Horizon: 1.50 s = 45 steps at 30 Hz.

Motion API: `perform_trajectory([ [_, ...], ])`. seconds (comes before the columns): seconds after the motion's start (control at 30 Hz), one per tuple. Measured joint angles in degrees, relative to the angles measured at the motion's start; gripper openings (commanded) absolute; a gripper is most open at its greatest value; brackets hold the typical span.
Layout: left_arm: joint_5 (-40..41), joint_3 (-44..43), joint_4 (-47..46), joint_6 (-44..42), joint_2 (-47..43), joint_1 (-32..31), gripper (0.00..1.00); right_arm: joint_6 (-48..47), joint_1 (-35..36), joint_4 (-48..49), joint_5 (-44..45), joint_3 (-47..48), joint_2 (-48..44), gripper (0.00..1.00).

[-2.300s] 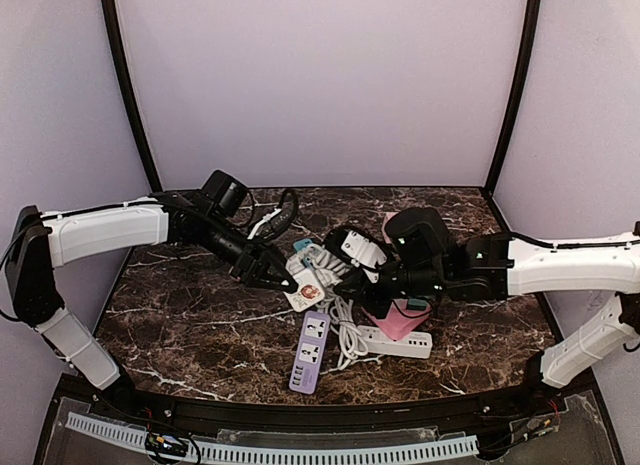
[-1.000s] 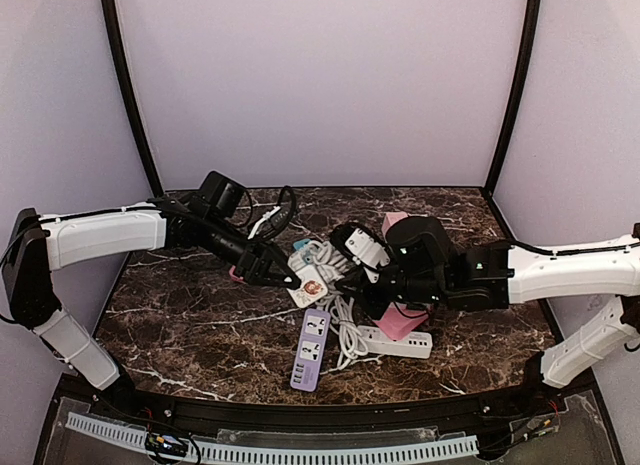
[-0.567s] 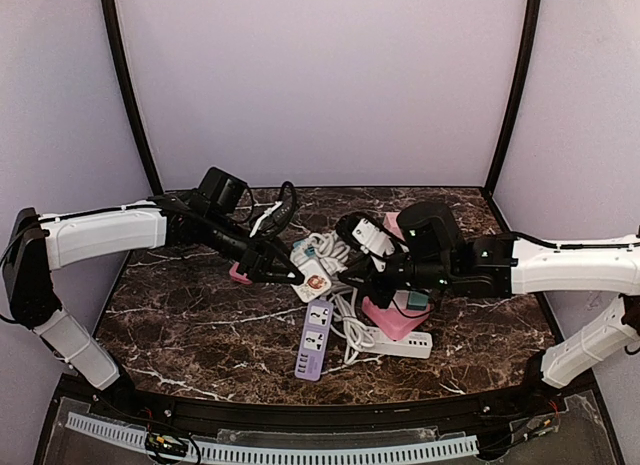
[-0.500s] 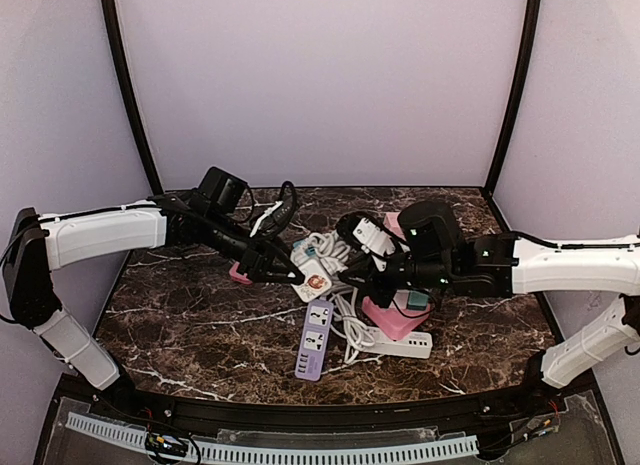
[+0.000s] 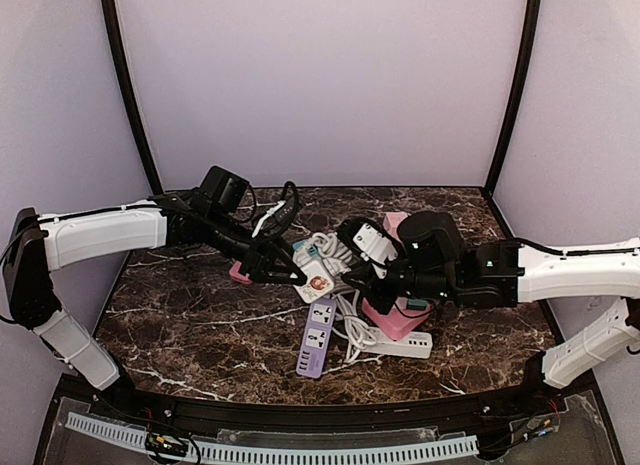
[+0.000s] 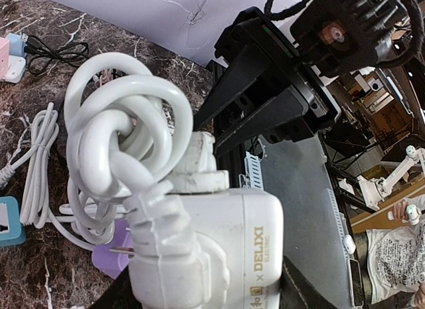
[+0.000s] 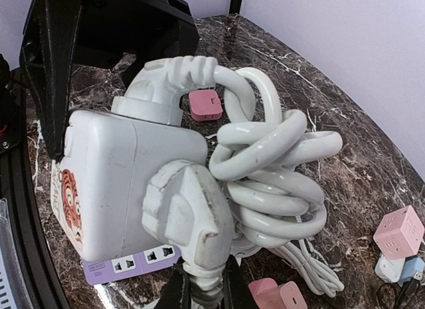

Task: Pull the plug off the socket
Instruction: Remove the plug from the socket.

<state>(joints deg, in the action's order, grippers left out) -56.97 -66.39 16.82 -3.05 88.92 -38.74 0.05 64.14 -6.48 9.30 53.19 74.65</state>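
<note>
Socket (image 7: 119, 169), plug (image 7: 186, 216) glossy white plastic; cable (image 7: 272, 163) smooth; table (image 5: 190, 325) polished marble.

white plug (image 7: 189, 216), against white socket (image 7: 119, 176) — aloft

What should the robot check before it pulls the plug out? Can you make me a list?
1. Grip on the plug: ok, the right gripper is shut on the white plug.
2. Hold on the socket: ok, the left gripper clamps the white socket block from both sides.
3. Plug out of the block: not ok, it sits flush against it.
4. Slack to pull: cannot tell, the coiled white cable is wound in tight loops.
</note>
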Motion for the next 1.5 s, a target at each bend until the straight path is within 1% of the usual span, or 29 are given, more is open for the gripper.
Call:
perform_trajectory([
  [0.27, -1.03, 0.09, 0.33, 0.92, 0.00, 0.28, 0.01, 0.28, 4.52, -0.22, 8.59, 0.20, 0.76, 0.00],
  [0.43, -1.46, 0.13, 0.79, 1.18, 0.00, 0.39, 0.01, 0.52, 4.87, -0.50, 9.70, 0.48, 1.16, 0.00],
  [0.57, -1.99, 0.15, 0.79, 1.18, 0.00, 0.66, 0.01, 0.48, 3.69, -0.90, 7.50, 1.03, 1.16, 0.00],
  [0.83, -1.57, -0.17, 0.26, 0.31, 0.00, 0.72, 0.01, 0.44, -3.04, -4.09, -4.55, 3.72, 1.16, 0.00],
  [1.03, -0.66, -0.83, -0.57, -0.33, 0.00, 0.68, 0.01, 0.48, -5.84, -5.68, -9.49, 5.07, 1.16, 0.00],
  [1.23, -0.26, -0.83, -0.48, -0.66, 0.00, 0.57, 0.01, 0.61, -5.95, -6.10, -10.36, 5.09, 1.25, 0.00],
  [1.5, 0.31, -0.72, -0.44, 0.15, -0.04, 0.81, 0.01, 0.72, -2.29, -6.14, -4.00, 4.87, 1.25, 0.00],
])
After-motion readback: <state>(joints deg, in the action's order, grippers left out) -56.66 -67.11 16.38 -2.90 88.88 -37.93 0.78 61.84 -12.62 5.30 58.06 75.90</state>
